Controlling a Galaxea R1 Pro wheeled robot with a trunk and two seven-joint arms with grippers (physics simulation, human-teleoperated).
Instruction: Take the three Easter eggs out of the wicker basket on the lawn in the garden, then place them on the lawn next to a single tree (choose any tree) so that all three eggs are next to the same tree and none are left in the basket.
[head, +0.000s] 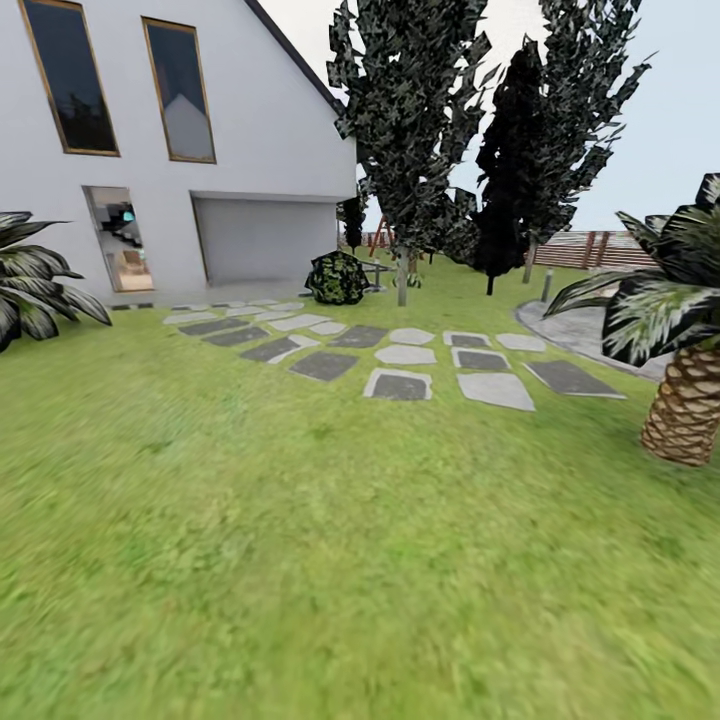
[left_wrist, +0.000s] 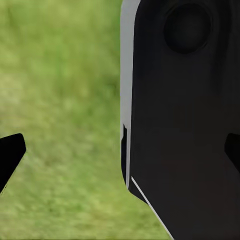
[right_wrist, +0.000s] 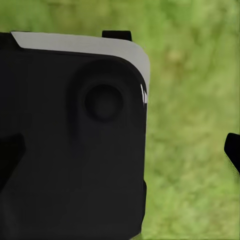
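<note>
The lawn (head: 330, 560) is seen as a wide stretch of mottled green running from the near edge of the head view to the house (head: 170, 150) at the far left. Beyond the grey paving stones (head: 400, 360), a tree with a thin pale trunk (head: 402, 280) is seen standing far off near the middle; it would do for the eggs, as any tree may be chosen; its crown looks dark and narrow like the cypress-like trees (head: 520, 150) beside it. No egg and no basket can be placed from this moment.

The step in hand is judged to be travel and search: nothing is held, and the basket is not yet found. The next move is judged to call for turning the base or head until the basket is sighted, then an approach over grass.

In the wrist views, grass is seen past dark robot body panels. The fingertips (left_wrist: 11, 152) of the left gripper (left_wrist: 122, 152) are seen at opposite edges of its view, so it is spread wide; the right gripper (right_wrist: 122, 150) is likewise spread, one fingertip (right_wrist: 233, 150) being clear against the grass.

Open room is ample on the near and middle grass. It is bounded by a palm with a scaly trunk (head: 690, 410) at the near right, a leafy plant (head: 30, 275) at the left, a dark bush (head: 337, 278) and a curved paved edge (head: 570, 325) farther off.
</note>
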